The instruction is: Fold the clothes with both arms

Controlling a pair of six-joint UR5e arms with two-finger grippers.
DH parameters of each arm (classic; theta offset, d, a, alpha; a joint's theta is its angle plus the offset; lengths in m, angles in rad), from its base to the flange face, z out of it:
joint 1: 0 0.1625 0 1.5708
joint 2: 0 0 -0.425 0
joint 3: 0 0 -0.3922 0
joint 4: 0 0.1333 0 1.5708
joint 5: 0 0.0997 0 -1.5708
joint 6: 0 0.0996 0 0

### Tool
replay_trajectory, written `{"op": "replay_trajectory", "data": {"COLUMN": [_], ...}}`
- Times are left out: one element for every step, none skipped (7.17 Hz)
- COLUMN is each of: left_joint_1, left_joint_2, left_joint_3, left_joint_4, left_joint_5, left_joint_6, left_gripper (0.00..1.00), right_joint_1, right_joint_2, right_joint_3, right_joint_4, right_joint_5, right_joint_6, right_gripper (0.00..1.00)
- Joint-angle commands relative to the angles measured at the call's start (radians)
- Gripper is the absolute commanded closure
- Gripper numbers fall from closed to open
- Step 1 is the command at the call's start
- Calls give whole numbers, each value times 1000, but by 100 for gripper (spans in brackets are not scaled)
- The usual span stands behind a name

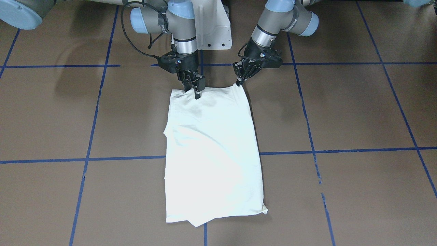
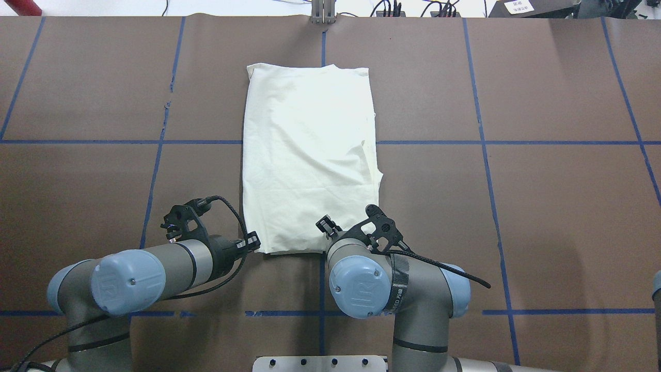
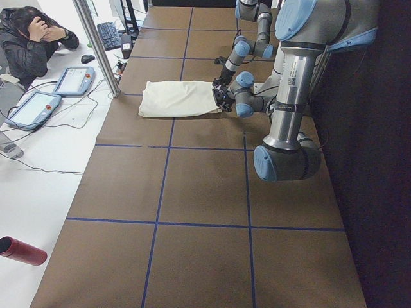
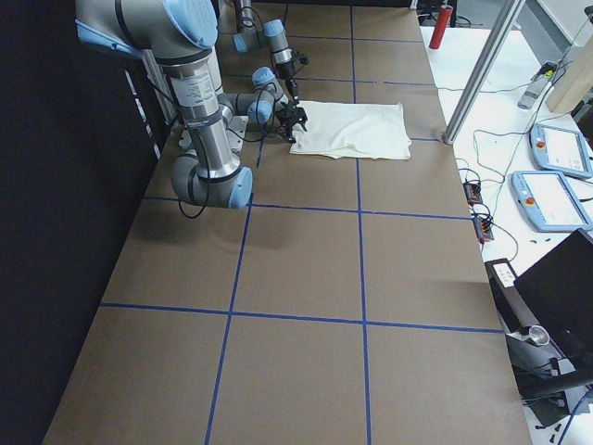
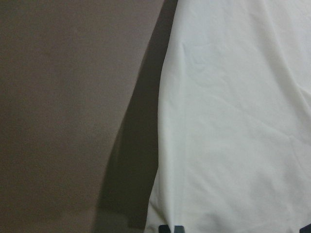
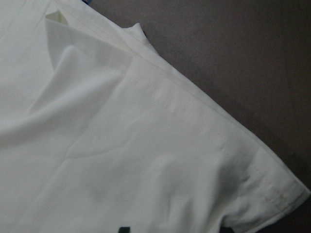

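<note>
Left end effector point(image 1: 239, 82) at T-shirt point(image 1: 213, 153) corner

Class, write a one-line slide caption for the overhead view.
Left pincer and right pincer at the near edge of a folded cream shirt on the table.

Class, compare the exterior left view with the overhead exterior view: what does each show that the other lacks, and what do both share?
Only exterior left: a seated person, two tablet-like consoles and a keyboard beside the table. Only overhead: a white label past the far edge. Both: the folded cream shirt, the table's blue tape lines, and the left arm and right arm reaching the shirt's near edge.
</note>
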Motion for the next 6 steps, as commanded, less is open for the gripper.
{"op": "replay_trajectory", "data": {"left_joint_1": [0, 0, 0, 0, 0, 0], "left_joint_2": [-2, -2, -3, -3, -3, -3], "left_joint_3": [1, 1, -1, -1, -1, -1], "left_joint_4": [0, 0, 0, 0, 0, 0], "left_joint_5": [0, -2, -2, 0, -2, 0], "left_joint_6": [0, 2, 2, 2, 2, 2], "left_gripper": [100, 100, 100, 100, 100, 100], "right_joint_1": [1, 1, 2, 2, 4, 8], "right_joint_2": [0, 0, 0, 2, 7, 20], "right_joint_3": [-1, -1, -3, -1, -1, -1], "right_joint_4": [0, 2, 2, 3, 5, 3], "right_joint_5": [-8, -11, -11, -11, -31, -31], "right_joint_6": [11, 12, 38, 52, 102, 108], "right_gripper": [44, 49, 59, 72, 84, 100]}}
